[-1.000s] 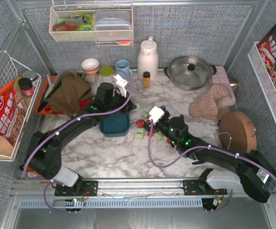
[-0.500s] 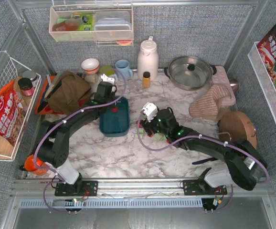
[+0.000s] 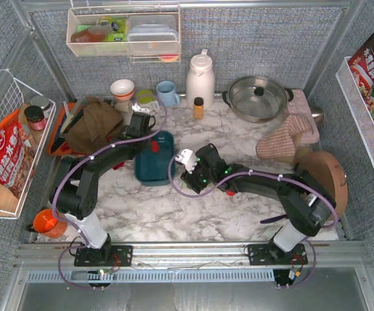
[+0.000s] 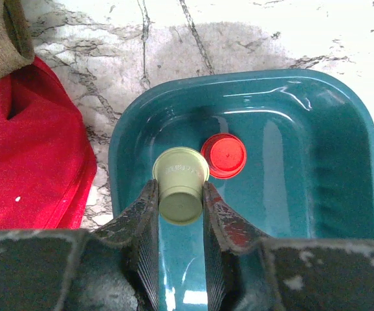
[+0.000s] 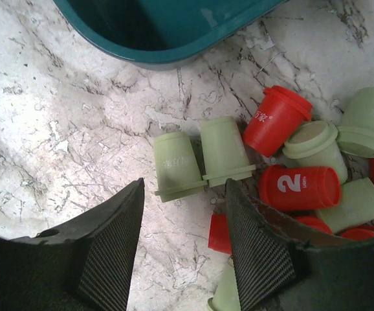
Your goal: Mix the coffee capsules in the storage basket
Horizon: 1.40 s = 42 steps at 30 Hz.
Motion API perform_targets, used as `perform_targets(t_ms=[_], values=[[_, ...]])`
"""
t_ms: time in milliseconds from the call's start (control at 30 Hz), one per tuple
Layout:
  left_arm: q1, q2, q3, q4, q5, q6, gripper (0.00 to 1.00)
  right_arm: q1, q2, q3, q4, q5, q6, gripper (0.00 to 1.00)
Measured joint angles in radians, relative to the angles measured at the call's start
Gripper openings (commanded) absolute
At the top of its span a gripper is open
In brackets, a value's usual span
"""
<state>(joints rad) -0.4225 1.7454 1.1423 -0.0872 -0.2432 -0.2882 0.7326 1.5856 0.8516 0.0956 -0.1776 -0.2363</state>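
Left gripper (image 4: 178,189) over dark teal oblong plastic basket (image 4: 342,162), fingers flanking pale mint tapered capsule (image 4: 180,173); clamped or letting go, cannot tell. Bright red capsule (image 4: 224,155) lies inside.

Right gripper (image 5: 184,188) jaws apart above two mint capsules (image 5: 174,167) lying side by side on marble tabletop (image 5: 57,129).

Risk: jaws catch both, one squirts away.

Top view hides both pod between left fingers and loose pile (image 5: 303,188); wrist views show them.

The storage basket (image 4: 342,162) is glossy dark teal, with a bright red capsule (image 4: 223,155) and a pale green capsule (image 4: 180,184) against it. The loose coffee capsules (image 5: 297,188) are bright red, some with white print, or pale mint green. The table (image 5: 57,129) is white marble with grey veins, and beside the basket are a red cloth (image 4: 38,162) and a brown cloth (image 4: 2,32)
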Motion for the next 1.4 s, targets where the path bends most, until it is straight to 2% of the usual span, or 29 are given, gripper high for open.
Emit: perform_targets(t_ms=[100, 233, 433, 533, 733, 933, 1133, 1300, 1400], values=[[0.002, 0.014, 0.002, 0.000, -0.001, -0.001, 0.12, 0.005, 0.026, 0.023, -0.035, -0.001, -0.013, 0.56], [0.008, 0.032, 0.021, -0.013, 0.000, -0.007, 0.41, 0.017, 0.054, 0.048, -0.076, 0.006, -0.037, 0.56], [0.015, 0.036, 0.038, -0.039, 0.010, -0.013, 0.54, 0.035, 0.095, 0.085, -0.126, 0.028, -0.066, 0.54], [0.017, 0.028, 0.038, -0.049, 0.023, -0.019, 0.57, 0.047, 0.111, 0.093, -0.140, 0.043, -0.078, 0.53], [0.016, -0.004, 0.038, -0.049, 0.046, -0.026, 0.57, 0.060, 0.144, 0.106, -0.158, 0.087, -0.100, 0.42], [0.016, -0.069, 0.016, -0.022, 0.149, 0.005, 0.58, 0.069, 0.138, 0.101, -0.149, 0.106, -0.116, 0.30], [0.016, -0.143, -0.035, 0.032, 0.289, 0.054, 0.57, 0.071, 0.019, -0.008, -0.071, 0.096, -0.121, 0.26], [0.015, -0.179, -0.068, 0.090, 0.433, 0.086, 0.58, 0.066, -0.137, -0.154, 0.090, 0.103, -0.117, 0.24], [0.013, -0.187, -0.092, 0.142, 0.578, 0.101, 0.60, 0.059, -0.238, -0.249, 0.212, 0.119, -0.105, 0.23]])
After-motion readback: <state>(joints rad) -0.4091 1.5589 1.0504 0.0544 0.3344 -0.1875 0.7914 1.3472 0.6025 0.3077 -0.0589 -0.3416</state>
